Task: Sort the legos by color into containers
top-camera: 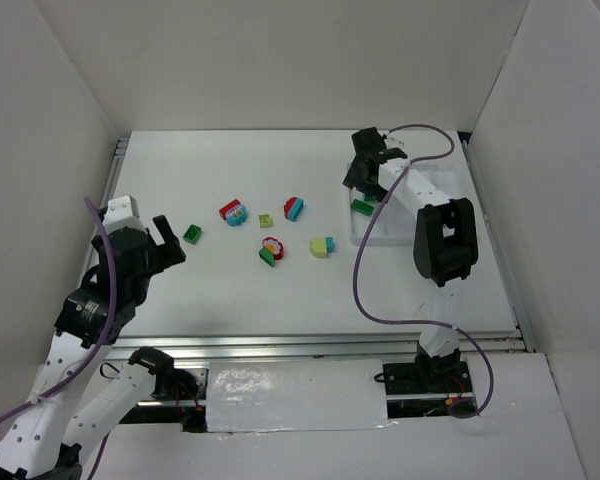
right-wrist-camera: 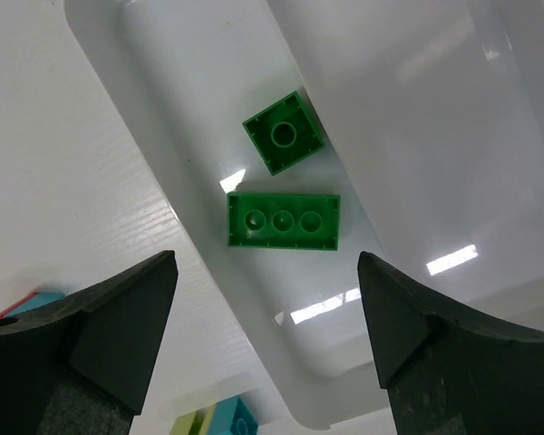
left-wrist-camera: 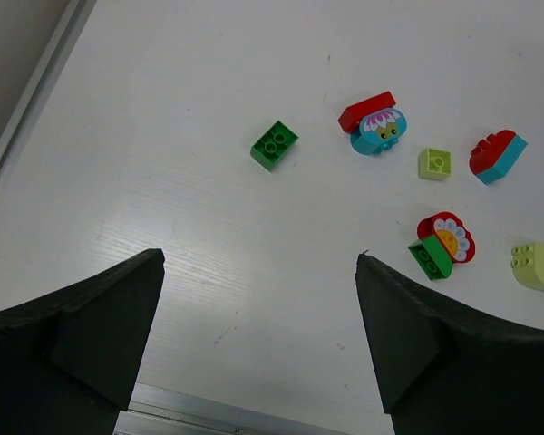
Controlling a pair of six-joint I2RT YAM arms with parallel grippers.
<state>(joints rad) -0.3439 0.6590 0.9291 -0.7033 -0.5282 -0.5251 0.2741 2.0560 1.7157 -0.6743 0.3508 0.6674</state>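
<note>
Two dark green legos, a square one (right-wrist-camera: pixel 284 134) and a long one (right-wrist-camera: pixel 283 220), lie studs down in the leftmost of the containers, the compartments of the white tray (right-wrist-camera: pixel 190 82). My right gripper (right-wrist-camera: pixel 265 263) hangs open just above them, holding nothing. From the top view the tray (top-camera: pixel 395 225) sits at the right with that gripper (top-camera: pixel 363 185) over its left edge. Loose on the table lie a dark green brick (left-wrist-camera: pixel 274 145), a red and teal pair (left-wrist-camera: pixel 374 125), a small yellow-green brick (left-wrist-camera: pixel 435 163), another red and teal pair (left-wrist-camera: pixel 497 156), a green brick with a red flower piece (left-wrist-camera: pixel 442 245) and a yellow-green piece (left-wrist-camera: pixel 535 265). My left gripper (left-wrist-camera: pixel 260 256) is open and empty at the near left.
A metal rail (top-camera: pixel 310 345) runs along the table's near edge and white walls enclose the other sides. The right arm's purple cable (top-camera: pixel 365 290) loops over the table near the tray. A yellow-green and teal pair (top-camera: pixel 322 246) lies just left of the tray.
</note>
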